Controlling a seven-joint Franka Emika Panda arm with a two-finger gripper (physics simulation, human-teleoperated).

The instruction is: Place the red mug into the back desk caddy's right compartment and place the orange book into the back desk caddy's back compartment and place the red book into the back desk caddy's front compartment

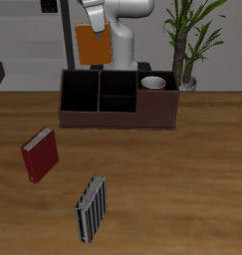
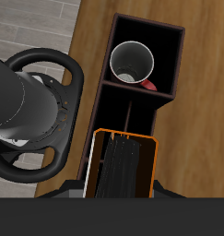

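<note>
From the front, the orange book (image 1: 93,45) hangs in the jaws above the back desk caddy (image 1: 118,118). The red mug (image 1: 152,83) sits in its right compartment (image 1: 157,100). The red book (image 1: 40,155) lies on the worktop (image 1: 192,189).

At the wrist, the jaws are closed tight on the orange book (image 2: 150,161), with the red mug (image 2: 132,63) in its section beyond.

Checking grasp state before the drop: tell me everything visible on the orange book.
The orange book is a small, thin book with a plain orange cover; the wrist view shows dark page edges between the covers. It hangs upright in the gripper, clear of the table, above and behind the back desk caddy. Nothing else touches it. The fingers themselves are mostly hidden.
</note>
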